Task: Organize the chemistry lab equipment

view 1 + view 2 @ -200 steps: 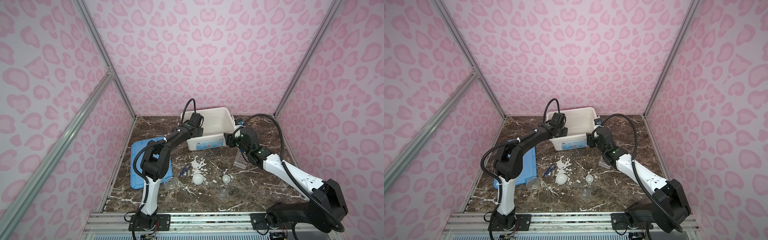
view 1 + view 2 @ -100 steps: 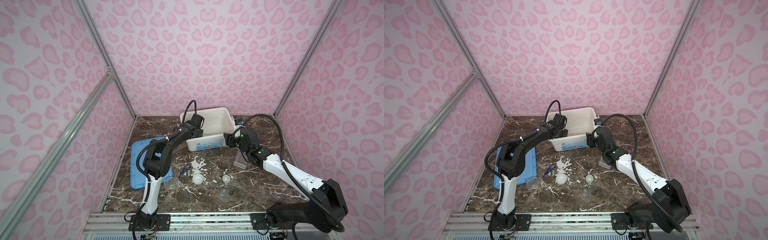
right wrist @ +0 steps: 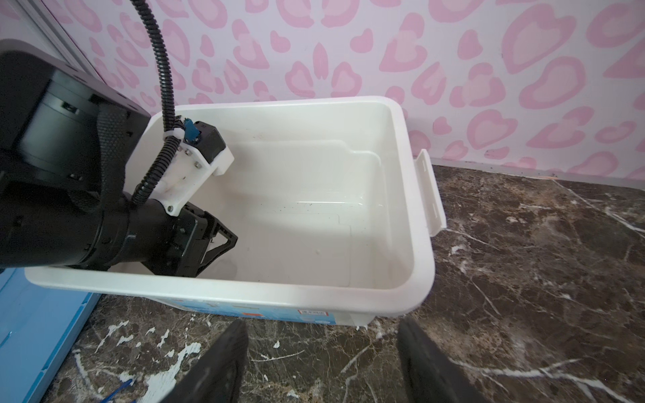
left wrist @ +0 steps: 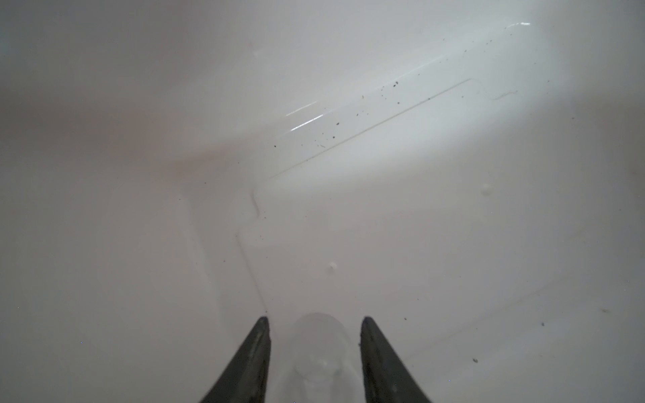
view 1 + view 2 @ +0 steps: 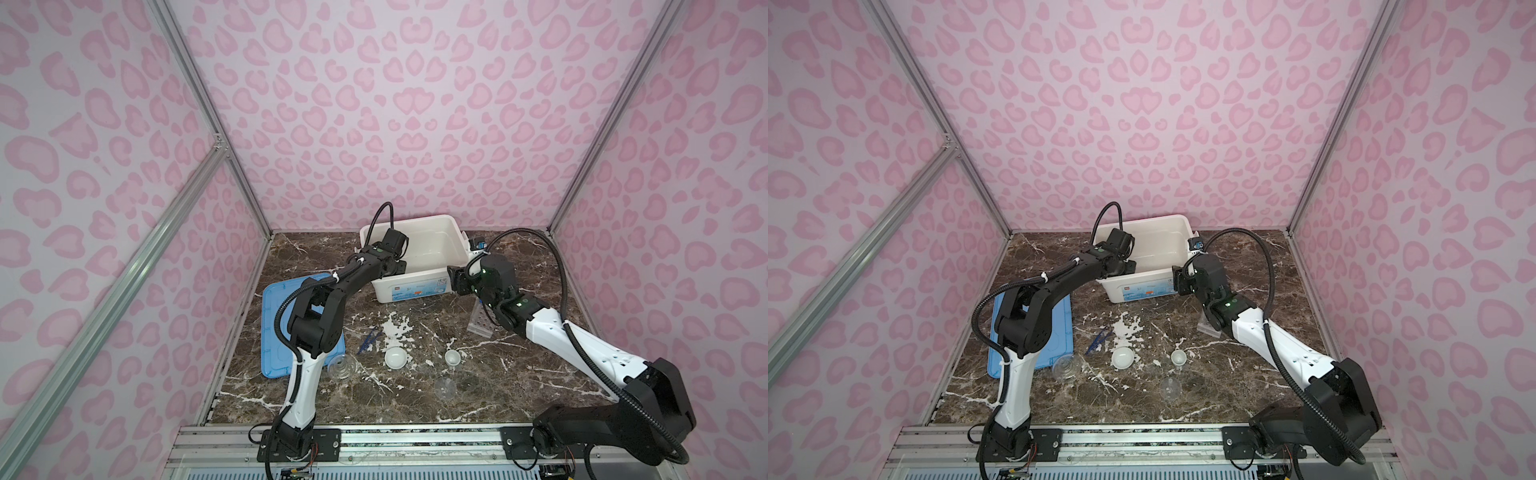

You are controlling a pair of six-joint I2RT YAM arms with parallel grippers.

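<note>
Where the marble table (image 5: 519, 374) meets its left wall, a flat blue lid (image 5: 274, 332) lies partly under the left arm. Just beside the lid's near right corner stands a clear glass beaker (image 5: 343, 368). To its right and a little farther back lie the dark blue tweezers (image 5: 368, 340). At the far middle sits the white bin (image 5: 415, 286), and the left gripper (image 4: 314, 319) reaches down into it. Its jaws stand apart. A small clear glass vessel (image 4: 319, 352) rests on the bin floor between them, with a slim gap on each side. Nearer than the bin, the larger white bowl (image 5: 395, 357) and the smaller white bowl (image 5: 452, 357) sit side by side, with a clear flask (image 5: 445, 388) nearer still. The right gripper (image 3: 321, 322) hovers over bare marble just before the bin's near right corner, jaws wide and empty. The clear holed rack (image 5: 482, 322) lies to the right, partly hidden by the right arm.
</note>
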